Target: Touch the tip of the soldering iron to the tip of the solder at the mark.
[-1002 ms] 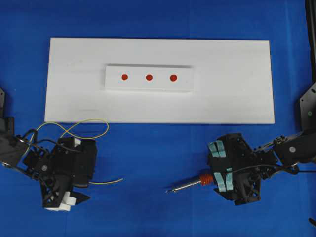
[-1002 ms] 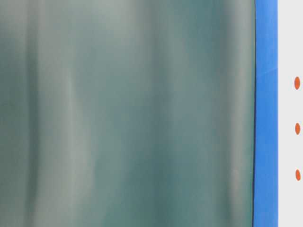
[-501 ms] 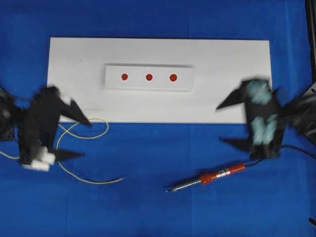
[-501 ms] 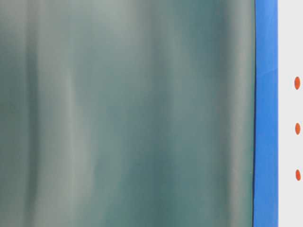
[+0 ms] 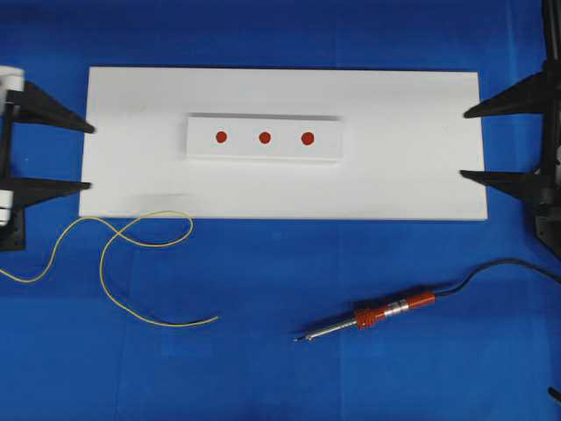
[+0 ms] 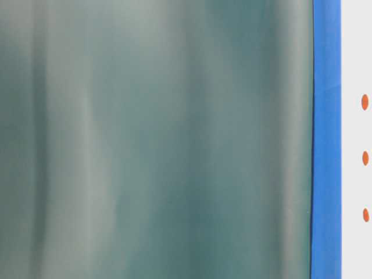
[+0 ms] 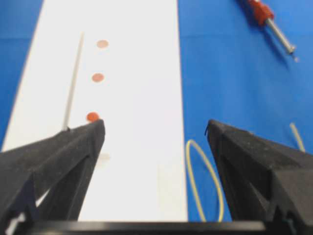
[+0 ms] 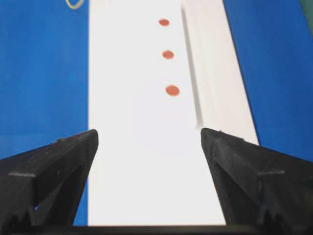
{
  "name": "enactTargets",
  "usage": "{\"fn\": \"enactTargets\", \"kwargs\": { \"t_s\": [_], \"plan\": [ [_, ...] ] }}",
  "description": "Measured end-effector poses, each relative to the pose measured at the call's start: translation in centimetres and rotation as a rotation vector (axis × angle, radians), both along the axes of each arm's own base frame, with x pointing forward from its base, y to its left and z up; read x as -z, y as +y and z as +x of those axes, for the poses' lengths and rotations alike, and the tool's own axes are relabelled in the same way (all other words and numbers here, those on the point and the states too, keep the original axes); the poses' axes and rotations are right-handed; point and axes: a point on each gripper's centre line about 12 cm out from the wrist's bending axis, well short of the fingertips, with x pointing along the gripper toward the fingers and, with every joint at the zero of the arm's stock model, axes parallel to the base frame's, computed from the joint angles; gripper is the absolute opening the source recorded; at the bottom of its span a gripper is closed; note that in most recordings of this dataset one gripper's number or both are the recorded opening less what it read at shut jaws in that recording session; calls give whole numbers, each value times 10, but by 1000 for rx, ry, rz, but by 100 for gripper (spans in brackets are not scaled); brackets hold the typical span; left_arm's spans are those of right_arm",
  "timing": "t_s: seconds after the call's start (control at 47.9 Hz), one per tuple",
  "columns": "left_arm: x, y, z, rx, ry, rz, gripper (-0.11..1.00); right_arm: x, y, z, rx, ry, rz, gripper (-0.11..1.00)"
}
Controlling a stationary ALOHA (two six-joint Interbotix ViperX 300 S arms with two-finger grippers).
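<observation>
Both end effectors are now back at the side edges of the overhead frame, jaws spread wide and holding nothing: the left end effector (image 5: 77,156) at the left edge, the right end effector (image 5: 478,143) at the right edge. A second ago each sat low in the frame over its tool; now both tools lie alone on the blue worktop (image 5: 280,368). The soldering iron (image 5: 368,317) rests at the lower right, tip pointing lower left, its black cord (image 5: 491,267) trailing toward the right edge. The solder (image 5: 131,263) curls at the lower left, its free end toward the middle, well apart from the iron's tip. The three red marks (image 5: 265,137) on the raised white strip (image 5: 197,149) of the white board (image 5: 412,184) stay untouched. The table-level view shows mostly blur. With both tools released and far from the marks, this reads as a withdrawal; no tip-to-tip contact is in place.
</observation>
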Motion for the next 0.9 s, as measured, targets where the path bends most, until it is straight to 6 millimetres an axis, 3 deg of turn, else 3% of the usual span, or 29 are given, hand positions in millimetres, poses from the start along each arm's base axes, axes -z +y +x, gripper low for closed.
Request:
{"fn": "enactTargets", "kwargs": {
  "t_s": [0.188,0.48,0.668,0.898],
  "plan": [
    [22,1,-22,-5,-51,-1,80,23,1,-12,-26,-77,21,81],
    [47,1,-33,-5,-80,-1,80,62,4,-8,-75,-126,54,81],
    [48,0,-33,-5,-87,-2,80,77,-3,-7,-43,-122,74,81],
    [49,0,-33,-5,-86,-1,80,80,-3,-7,-43,-118,78,81]
  ]
}}
